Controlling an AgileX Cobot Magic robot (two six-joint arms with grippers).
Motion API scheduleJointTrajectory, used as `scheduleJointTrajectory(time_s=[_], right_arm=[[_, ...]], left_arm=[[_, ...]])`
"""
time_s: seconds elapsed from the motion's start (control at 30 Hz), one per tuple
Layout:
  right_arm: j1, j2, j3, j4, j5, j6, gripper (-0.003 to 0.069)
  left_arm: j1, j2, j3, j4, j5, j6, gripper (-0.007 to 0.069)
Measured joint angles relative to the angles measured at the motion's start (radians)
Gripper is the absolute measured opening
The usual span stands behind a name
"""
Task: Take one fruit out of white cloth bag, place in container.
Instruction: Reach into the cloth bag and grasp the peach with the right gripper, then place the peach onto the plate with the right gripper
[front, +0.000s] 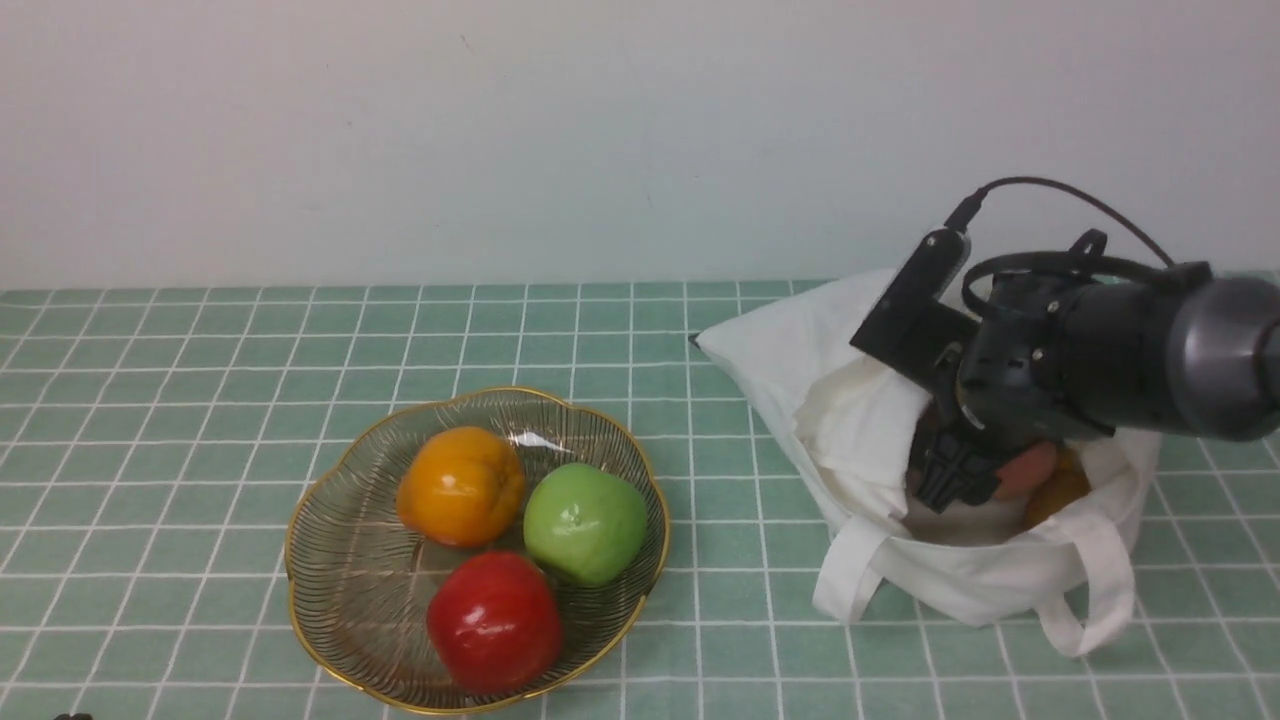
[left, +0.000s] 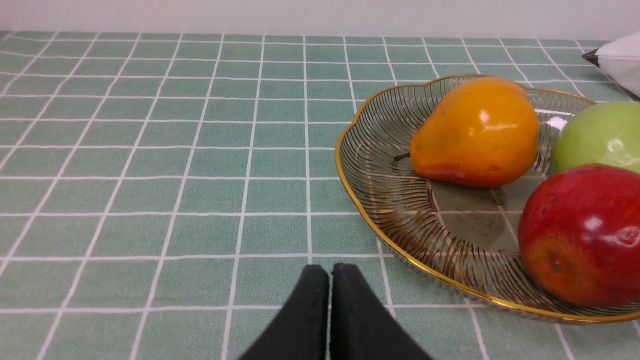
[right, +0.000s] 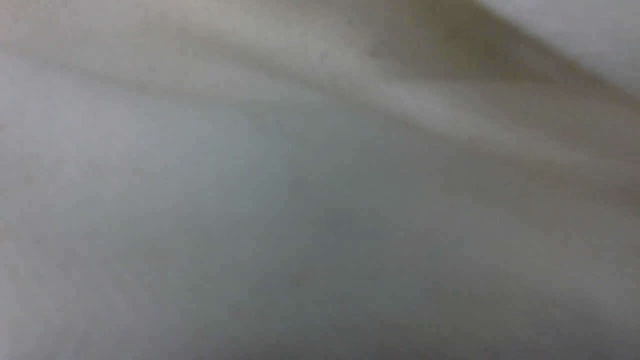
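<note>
The white cloth bag (front: 850, 400) lies open at the right of the table, its two strap handles hanging toward me. My right gripper (front: 955, 480) reaches down into its mouth. Just beside the dark fingers shows part of the pale pink-red peach (front: 1028, 468); whether they hold it is hidden. The right wrist view is filled with blurred bag fabric (right: 300, 175). The wire bowl with the gold rim (front: 288, 548) sits left of centre. My left gripper (left: 330, 272) hovers shut and empty over the tablecloth, just short of the bowl's rim (left: 338, 150).
In the bowl lie an orange fruit (front: 460, 487), a green apple (front: 585, 522) and a glossy red apple (front: 494, 620). Another orange-brown fruit (front: 1058, 492) lies in the bag beside the peach. A corner of the bag (left: 620, 60) shows beyond the bowl. Green checked cloth covers the table.
</note>
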Motion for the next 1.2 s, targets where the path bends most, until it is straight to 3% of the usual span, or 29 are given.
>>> scheduleJointTrajectory(time_s=[0.33,0.53,0.73,0.97,1.2], right_arm=[[0.028,-0.246,0.001,0.470,0.109,-0.202,0.0549],[0.028,-0.372,0.002,0.647,0.200,-0.299,0.0549],[0.042,-0.509,-0.088,0.908,0.213,-0.470,0.0549],[0.182,-0.411,-0.205,1.235,0.182,-0.704,0.0549],[0.331,-0.169,-0.309,1.292,0.092,-0.754,0.0549]], left_arm=[[0.000,0.000,0.000,0.000,0.000,0.000,-0.0008],[0.000,0.000,0.000,0.000,0.000,0.000,-0.0008],[0.000,0.000,0.000,0.000,0.000,0.000,-0.0008],[0.000,0.000,0.000,0.000,0.000,0.000,-0.0008],[0.000,0.000,0.000,0.000,0.000,0.000,-0.0008]])
